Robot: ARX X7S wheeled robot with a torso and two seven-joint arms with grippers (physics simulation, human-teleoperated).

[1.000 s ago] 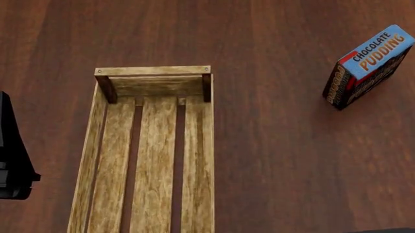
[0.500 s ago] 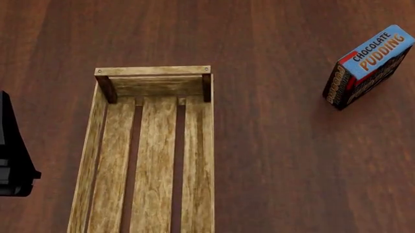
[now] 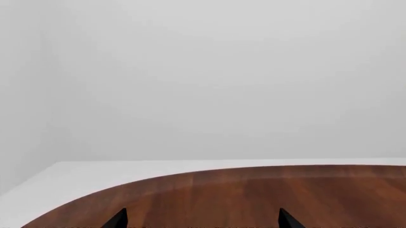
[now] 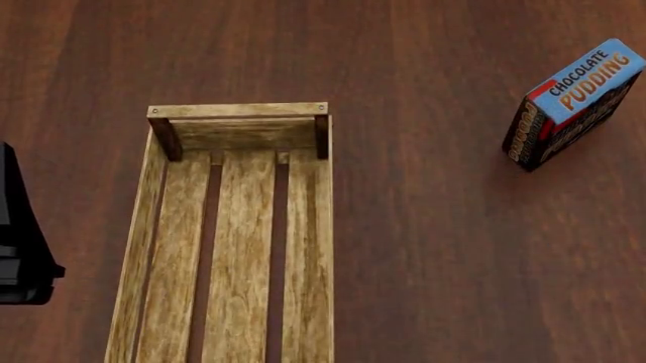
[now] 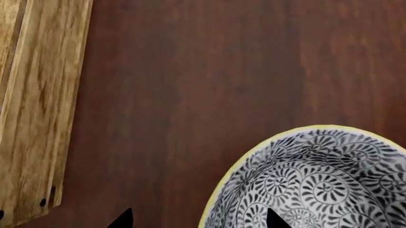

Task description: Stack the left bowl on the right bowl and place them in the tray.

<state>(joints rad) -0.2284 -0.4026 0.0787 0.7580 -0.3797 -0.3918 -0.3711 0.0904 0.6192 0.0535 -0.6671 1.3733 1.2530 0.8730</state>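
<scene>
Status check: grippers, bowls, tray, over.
Both grippers open, holding nothing. Right gripper at the rim of the black-and-white patterned bowl with yellow rim. Pale slatted wooden tray holds nothing. Blue-and-red chocolate pudding box stands apart.

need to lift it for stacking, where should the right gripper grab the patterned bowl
Judging from the right wrist view, grip the bowl by its thin yellow rim, coming from above with one finger inside and one outside. The wall is wide and curved, so it likely cannot be spanned whole.
</scene>
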